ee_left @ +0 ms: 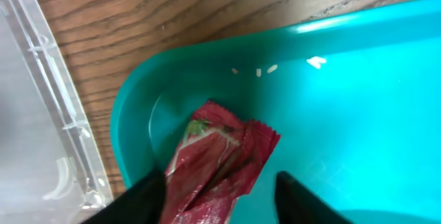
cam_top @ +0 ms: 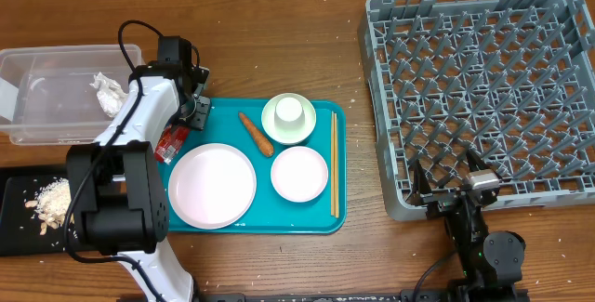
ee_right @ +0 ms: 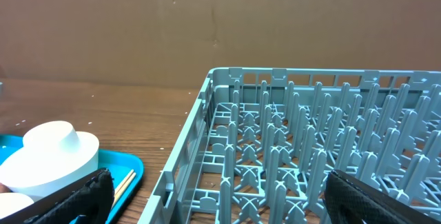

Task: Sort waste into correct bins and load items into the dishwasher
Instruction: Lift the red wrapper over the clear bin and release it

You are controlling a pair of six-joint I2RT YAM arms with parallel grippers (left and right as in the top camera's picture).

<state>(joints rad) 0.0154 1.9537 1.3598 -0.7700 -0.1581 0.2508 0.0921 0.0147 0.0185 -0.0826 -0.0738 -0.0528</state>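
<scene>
Now left gripper (ee_left: 219, 191) sits jaws apart astride red snack wrapper (ee_left: 222, 158) in teal tray (ee_left: 358, 114) corner (not pinched yet); next should be close, lift, carry to clear tub (ee_left: 31, 114) just beyond; right gripper (ee_right: 217, 196) spread wide, idle by dish rack (ee_right: 289, 148)

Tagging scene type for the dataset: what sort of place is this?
Probably a lab bench staged as a dish-clearing station, not a real kitchen: a wooden table, a grey dish rack standing in for a dishwasher, a teal tray of dishes, and a plain brown board behind.
</scene>
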